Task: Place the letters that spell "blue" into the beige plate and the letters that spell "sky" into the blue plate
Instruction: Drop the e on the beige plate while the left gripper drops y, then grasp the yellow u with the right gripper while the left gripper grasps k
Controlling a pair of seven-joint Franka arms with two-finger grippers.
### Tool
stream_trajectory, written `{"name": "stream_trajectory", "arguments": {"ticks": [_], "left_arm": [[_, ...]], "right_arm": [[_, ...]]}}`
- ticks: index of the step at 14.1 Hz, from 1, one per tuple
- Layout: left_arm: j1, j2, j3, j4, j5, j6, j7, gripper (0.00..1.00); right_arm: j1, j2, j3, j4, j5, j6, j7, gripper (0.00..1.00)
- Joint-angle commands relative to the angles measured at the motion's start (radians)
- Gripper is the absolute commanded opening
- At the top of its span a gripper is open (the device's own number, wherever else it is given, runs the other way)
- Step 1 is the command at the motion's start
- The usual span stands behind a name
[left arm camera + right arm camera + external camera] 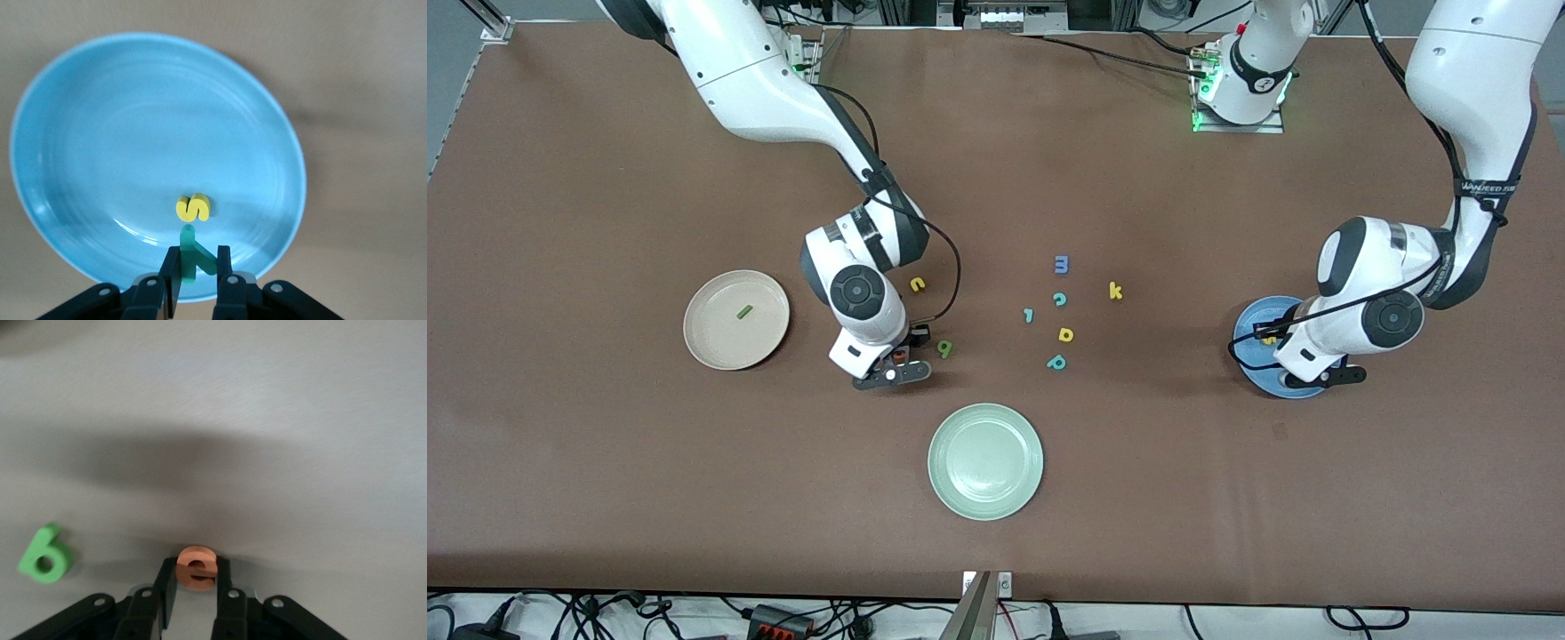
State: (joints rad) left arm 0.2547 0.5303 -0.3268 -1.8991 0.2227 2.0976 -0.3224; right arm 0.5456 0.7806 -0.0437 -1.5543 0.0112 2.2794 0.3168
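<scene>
My left gripper (198, 263) hangs over the blue plate (133, 133), shut on the teal "y" (189, 248). A yellow "s" (193, 207) lies in that plate. My right gripper (891, 366) is down at the table between the beige plate (711, 347) and the loose letters, its fingers pressed on both sides of the orange "e" (197, 569). The green "b" (44, 555) lies just beside it. A yellow "u" (918, 284) lies farther from the front camera. The dark green "l" (744, 311) rests in the beige plate. The yellow "k" (1115, 291) lies mid-table.
A pale green plate (985, 460) stands nearest the front camera. Mid-table lie a blue "m" (1061, 263), teal "c" (1059, 299), teal hooked letter (1028, 315), yellow "a" (1065, 334) and teal "p" (1056, 362).
</scene>
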Motion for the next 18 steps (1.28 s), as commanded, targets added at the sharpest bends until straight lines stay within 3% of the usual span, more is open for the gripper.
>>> {"name": "stream_trajectory", "arguments": {"ticks": [1, 2, 4, 6, 11, 14, 16, 17, 18], "left_arm": [[0.017, 0.002, -0.011, 0.001, 0.024, -0.001, 0.005, 0.86], [0.018, -0.001, -0.015, 0.005, 0.021, -0.002, -0.003, 1.00], [0.011, -0.010, -0.029, 0.006, 0.021, -0.011, -0.020, 1.00], [0.011, -0.024, -0.087, 0.006, 0.017, -0.059, -0.067, 1.00], [-0.001, -0.036, -0.326, -0.012, 0.023, -0.080, -0.263, 1.00], [-0.070, -0.039, -0.342, -0.093, 0.026, 0.062, -0.311, 1.00], [-0.089, -0.033, -0.340, -0.191, 0.027, 0.241, -0.322, 1.00], [-0.089, -0.029, -0.339, -0.231, 0.032, 0.316, -0.325, 1.00], [-0.089, -0.026, -0.334, -0.259, 0.034, 0.364, -0.325, 1.00]], "right_arm": [[-0.055, -0.038, 0.004, -0.003, -0.008, -0.012, 0.012, 0.17], [-0.085, -0.058, 0.002, -0.018, -0.010, -0.026, 0.011, 0.17], [-0.140, -0.108, 0.001, -0.062, -0.014, -0.081, -0.002, 0.17], [-0.173, -0.170, -0.013, -0.142, -0.020, -0.106, -0.016, 0.17], [-0.185, -0.314, -0.108, -0.407, -0.020, -0.113, -0.086, 0.17], [-0.214, -0.340, -0.110, -0.475, -0.020, -0.112, -0.113, 0.17], [-0.220, -0.343, -0.110, -0.495, -0.020, -0.106, -0.113, 0.21], [-0.220, -0.339, -0.110, -0.491, -0.017, -0.103, -0.108, 0.55], [-0.220, -0.336, -0.110, -0.480, -0.011, -0.101, -0.096, 1.00]]}}
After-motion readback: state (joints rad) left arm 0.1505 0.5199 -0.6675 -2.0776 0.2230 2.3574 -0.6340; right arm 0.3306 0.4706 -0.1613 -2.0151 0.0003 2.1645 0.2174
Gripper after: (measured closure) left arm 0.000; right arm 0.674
